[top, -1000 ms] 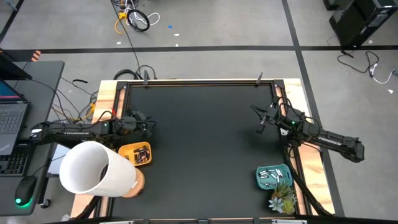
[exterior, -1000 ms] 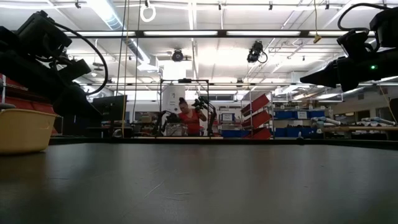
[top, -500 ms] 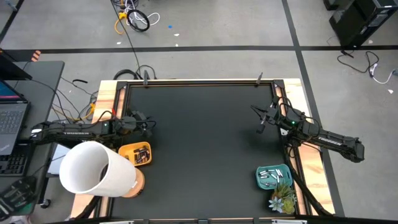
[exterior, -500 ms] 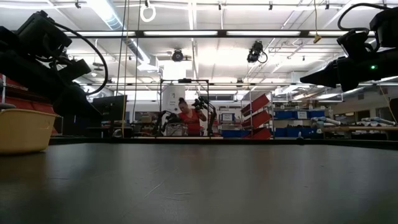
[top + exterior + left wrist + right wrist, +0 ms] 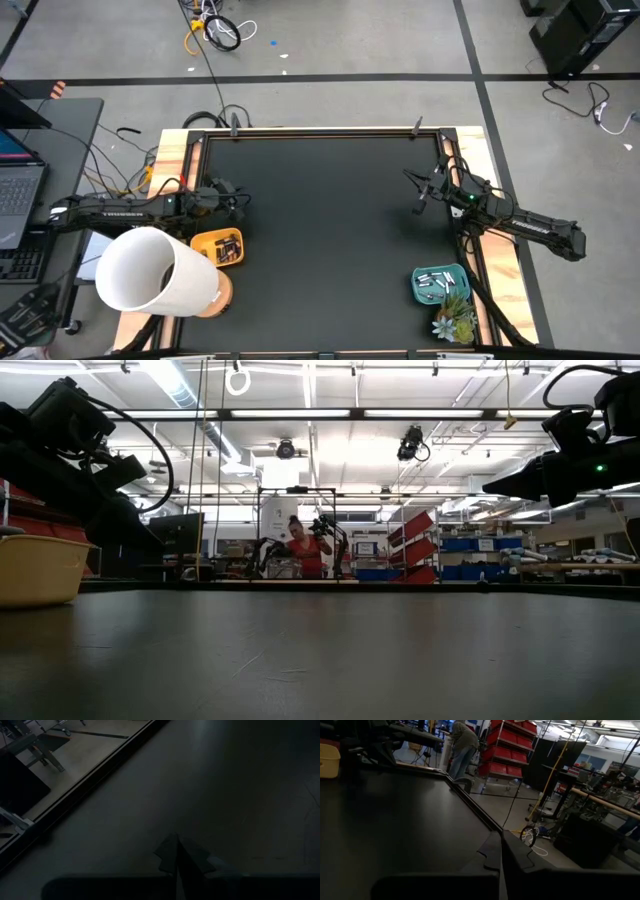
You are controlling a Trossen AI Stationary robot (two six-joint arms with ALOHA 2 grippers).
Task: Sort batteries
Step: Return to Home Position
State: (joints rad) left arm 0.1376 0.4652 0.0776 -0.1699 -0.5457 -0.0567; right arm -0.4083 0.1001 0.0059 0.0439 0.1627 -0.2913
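Batteries (image 5: 437,282) show only from above, silver cylinders in the green bin (image 5: 416,287), dark ones in the yellow bin (image 5: 205,245); wrist views show left gripper (image 5: 176,840) and right gripper (image 5: 501,838) pressed closed, empty.

My left arm (image 5: 120,208) reaches in nearly straight from the left side. My left gripper (image 5: 238,199) points toward the middle, and its fingers (image 5: 192,857) are pressed together tip to tip. My right arm (image 5: 520,225) comes in from the right side at a slight angle. My right gripper (image 5: 418,192) is held high, its fingers (image 5: 487,852) flat against each other.
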